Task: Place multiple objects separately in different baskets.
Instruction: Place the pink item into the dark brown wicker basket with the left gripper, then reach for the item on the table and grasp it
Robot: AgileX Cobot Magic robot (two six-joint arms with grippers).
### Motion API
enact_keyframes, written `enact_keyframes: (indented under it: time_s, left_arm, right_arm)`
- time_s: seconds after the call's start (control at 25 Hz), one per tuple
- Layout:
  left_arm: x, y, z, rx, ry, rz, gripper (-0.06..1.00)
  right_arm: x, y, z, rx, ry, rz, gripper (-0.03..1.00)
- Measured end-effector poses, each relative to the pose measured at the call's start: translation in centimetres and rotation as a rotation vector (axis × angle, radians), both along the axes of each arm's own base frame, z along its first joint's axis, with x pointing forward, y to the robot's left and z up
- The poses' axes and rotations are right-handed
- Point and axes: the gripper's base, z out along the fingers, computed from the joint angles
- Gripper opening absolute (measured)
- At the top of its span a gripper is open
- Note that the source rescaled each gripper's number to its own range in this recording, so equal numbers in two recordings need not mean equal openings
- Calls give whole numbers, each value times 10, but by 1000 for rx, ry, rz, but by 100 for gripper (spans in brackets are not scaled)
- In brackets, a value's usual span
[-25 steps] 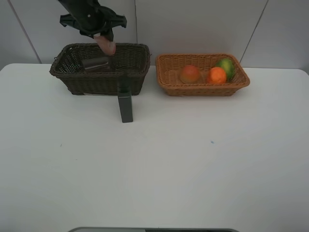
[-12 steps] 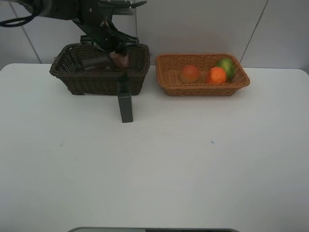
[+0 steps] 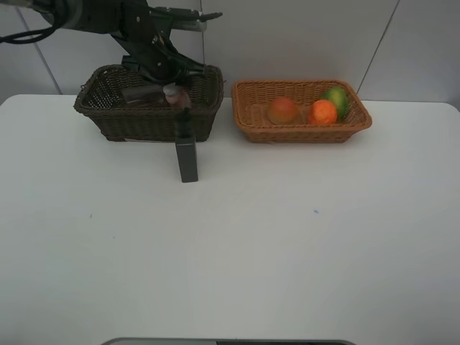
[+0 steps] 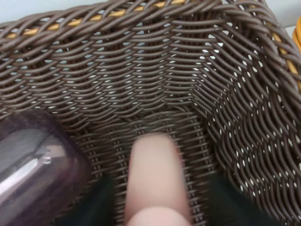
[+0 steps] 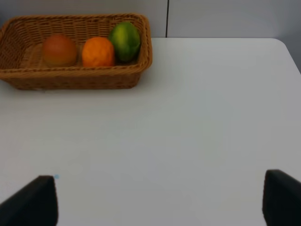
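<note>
My left gripper [image 3: 172,80] reaches into the dark brown basket [image 3: 147,122]. In the left wrist view its blurred dark fingers [image 4: 101,202] stand a little apart from a pink bottle [image 4: 155,181] that lies between them over the basket floor [image 4: 155,84]. The bottle [image 3: 175,95] shows low in the basket, next to the translucent cup [image 3: 140,93] [image 4: 33,165]. The dark rectangular bottle [image 3: 187,154] stands on the table in front of that basket. The light tan basket [image 3: 302,129] [image 5: 75,80] holds the red-orange fruit [image 3: 283,109], orange [image 3: 323,112] and green fruit [image 3: 336,99]. My right gripper [image 5: 157,200] is open and empty over bare table.
The white table [image 3: 287,237] spreads in front of both baskets. A white panelled wall [image 3: 287,36] stands right behind the baskets. The left arm [image 3: 136,32] hangs over the dark basket's back rim.
My left gripper has swung right and down into the dark basket with the pink bottle. The bottle now sits lower, and the fingers stand apart from it.
</note>
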Motion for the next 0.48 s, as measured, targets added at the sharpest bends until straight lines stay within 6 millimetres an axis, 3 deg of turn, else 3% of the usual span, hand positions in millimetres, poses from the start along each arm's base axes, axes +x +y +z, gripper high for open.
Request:
enact_keyframes:
  time_s: [0.04,0.08,0.16,0.36,0.48]
  left_arm:
    - [0,0,0,0,-1,-1,70]
    - [0,0,0,1,0,-2,81]
    - [-1,-2,0,5,9,-5,92]
    - [-6,-8,2,8,21,-18,97]
    - [-9,-7,19,4,8,-17,97]
  right_arm:
    - [0,0,0,0,0,0,90]
    - [0,0,0,0,0,0,90]
    - [0,0,0,0,0,0,90]
    - [0,0,0,0,0,0,90]
    - [0,0,0,0,0,0,90]
